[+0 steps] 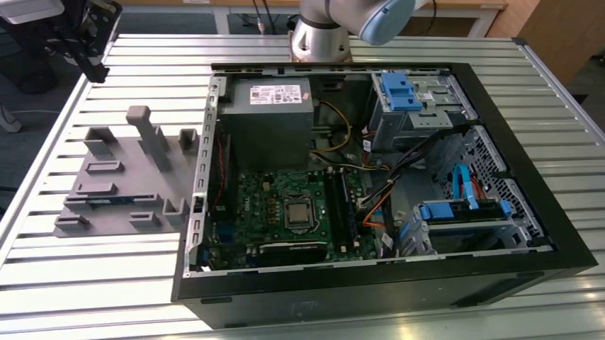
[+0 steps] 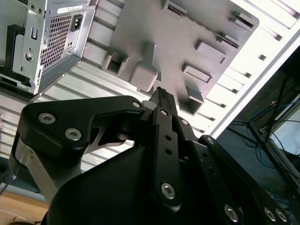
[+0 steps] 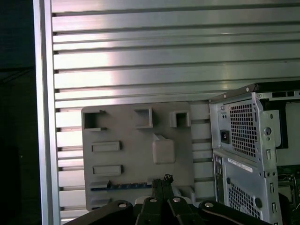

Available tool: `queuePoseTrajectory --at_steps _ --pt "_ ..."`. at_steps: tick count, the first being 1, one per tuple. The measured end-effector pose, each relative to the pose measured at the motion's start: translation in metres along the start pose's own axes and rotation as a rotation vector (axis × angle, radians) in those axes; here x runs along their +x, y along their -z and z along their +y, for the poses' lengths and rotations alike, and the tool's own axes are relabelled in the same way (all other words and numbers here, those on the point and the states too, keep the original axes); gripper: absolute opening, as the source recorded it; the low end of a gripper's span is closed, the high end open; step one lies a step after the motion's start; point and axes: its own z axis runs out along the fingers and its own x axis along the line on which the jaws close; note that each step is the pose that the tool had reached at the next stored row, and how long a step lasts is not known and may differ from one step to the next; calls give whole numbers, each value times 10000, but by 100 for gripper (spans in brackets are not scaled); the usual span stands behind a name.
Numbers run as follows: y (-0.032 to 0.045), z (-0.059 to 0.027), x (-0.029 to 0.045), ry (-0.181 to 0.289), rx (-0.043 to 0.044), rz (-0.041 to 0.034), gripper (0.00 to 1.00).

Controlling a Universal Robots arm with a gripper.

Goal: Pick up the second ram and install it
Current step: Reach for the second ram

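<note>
Second ram (image 3: 124, 185) lies in the grey holder (image 3: 136, 154) (untouched) near the hand (image 3: 162, 179), fingers pressed together.

Gripper (image 3: 161, 179) up over table (image 3: 140, 61), w/ holder tray (image 3: 126, 140) on table below it. Second ram (image 3: 124, 186) stands on edge in tray slot, at tray edge farthest from tool in the exterior view. PC case (image 3: 243, 140) next to tray, on the exterior view's right.

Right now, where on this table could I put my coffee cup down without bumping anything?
The slatted table is bare in front of the gray fixture plate, at the exterior view's lower left. It is also bare in a strip along the exterior view's right of the computer case. It is crowded inside the case and on the plate, which holds the second ram.
</note>
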Motion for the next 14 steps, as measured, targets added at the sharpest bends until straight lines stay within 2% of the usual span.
queuePoseTrajectory --at_steps 14 --pt "1 -6 78 0 0 0 11"
